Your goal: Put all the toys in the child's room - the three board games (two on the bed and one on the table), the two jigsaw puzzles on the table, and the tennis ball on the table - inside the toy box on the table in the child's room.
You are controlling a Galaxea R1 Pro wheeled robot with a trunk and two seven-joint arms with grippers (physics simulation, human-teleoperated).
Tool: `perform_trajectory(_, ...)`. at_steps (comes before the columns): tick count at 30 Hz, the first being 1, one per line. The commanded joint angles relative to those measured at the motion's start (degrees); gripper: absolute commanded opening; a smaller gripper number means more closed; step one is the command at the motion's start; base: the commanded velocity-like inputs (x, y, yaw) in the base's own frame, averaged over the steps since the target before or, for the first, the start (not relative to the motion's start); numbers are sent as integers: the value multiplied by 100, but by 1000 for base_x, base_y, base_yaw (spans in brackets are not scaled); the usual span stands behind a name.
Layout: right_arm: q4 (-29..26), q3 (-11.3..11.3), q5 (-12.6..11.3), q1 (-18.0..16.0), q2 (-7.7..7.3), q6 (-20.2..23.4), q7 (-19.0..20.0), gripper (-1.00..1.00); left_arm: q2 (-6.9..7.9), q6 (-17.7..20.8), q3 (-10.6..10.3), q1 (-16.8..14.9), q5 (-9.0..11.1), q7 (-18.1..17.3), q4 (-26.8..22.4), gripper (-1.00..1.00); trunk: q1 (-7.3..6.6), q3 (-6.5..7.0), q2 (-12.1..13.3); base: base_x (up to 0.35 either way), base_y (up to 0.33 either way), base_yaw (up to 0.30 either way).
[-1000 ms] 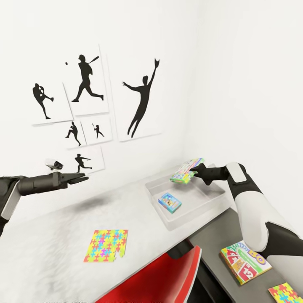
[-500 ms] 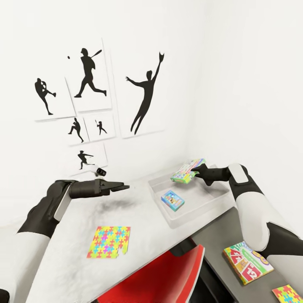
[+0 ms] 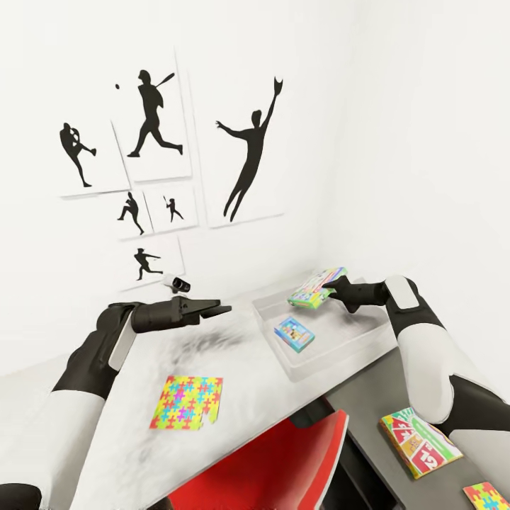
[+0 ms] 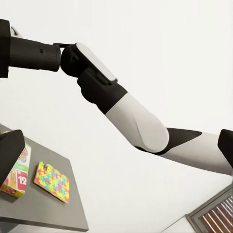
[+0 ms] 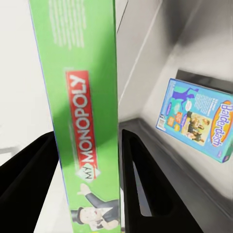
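Observation:
My right gripper (image 3: 331, 290) is shut on the green-and-white board game (image 3: 315, 287), holding it just above the far side of the grey toy box (image 3: 273, 333). Its fingers (image 5: 143, 184) clamp the green box (image 5: 85, 111) on edge. Inside the toy box (image 5: 160, 160) lies the blue board game (image 3: 295, 334) (image 5: 196, 119). My left gripper (image 3: 219, 309) hovers open and empty over the pale table (image 3: 106, 397), left of the toy box. One jigsaw puzzle (image 3: 188, 401) lies on the table. The yellow-green board game (image 3: 419, 442) (image 4: 17, 170) and another puzzle (image 3: 489, 494) (image 4: 52, 181) lie on the dark side unit (image 3: 368, 397). The tennis ball and bed are out of view.
A red chair (image 3: 283, 467) is tucked under the table's front edge. White walls with black baseball silhouettes (image 3: 248, 163) rise right behind the table, and the toy box sits in their corner. My right forearm (image 3: 425, 354) reaches over the side unit.
My left arm has swung right across the table toward the toy box. The head view has shifted slightly. My right gripper holds the green game still above the toy box.

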Motion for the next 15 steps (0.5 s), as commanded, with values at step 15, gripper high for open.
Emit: perform_trajectory(15,-31,-136,-59,17,2,32,-59,-100,11,60,89,-6,-2,-17,0,100,3,-60,-13,0,0,-29)
